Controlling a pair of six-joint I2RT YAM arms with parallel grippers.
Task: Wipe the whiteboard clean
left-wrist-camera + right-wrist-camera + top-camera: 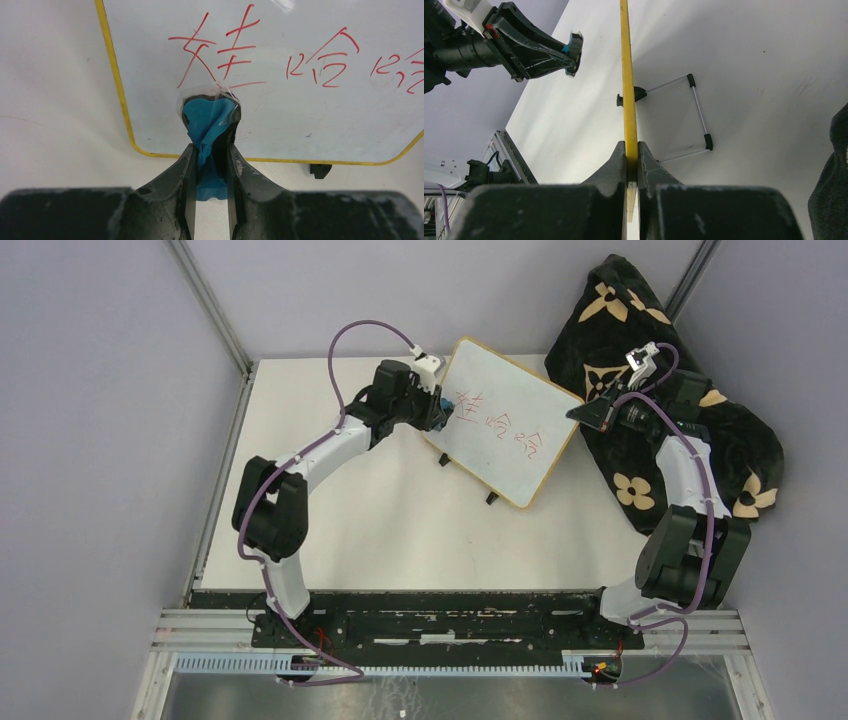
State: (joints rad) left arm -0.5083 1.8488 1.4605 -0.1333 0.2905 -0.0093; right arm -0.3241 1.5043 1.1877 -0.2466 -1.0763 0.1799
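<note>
One whiteboard (pixel 505 430), thin-framed, stands tilted on a wire stand (pixel 684 115) at the far middle of the table (pixel 400 530), between the two arms.

- **Marks:** three groups of red marks (pixel 235 50) cross its face, and none looks wiped.
- **Handling:** judged light, stiff and slick-faced. It is likely to skid or tip on its small black feet (pixel 320 171) under a push. It is best held by the frame edge, never by the written face.
- **Right gripper** (pixel 631 150): clenched on the board's frame edge, bracing it.
- **Left gripper** (pixel 209 155): clenched on a blue eraser (pixel 207 120), which sits at the face just below the leftmost mark. Whether it touches the board cannot be told.
- **Other:** one dark patterned blanket (pixel 700 450) lies at the far right, under the right arm.
</note>
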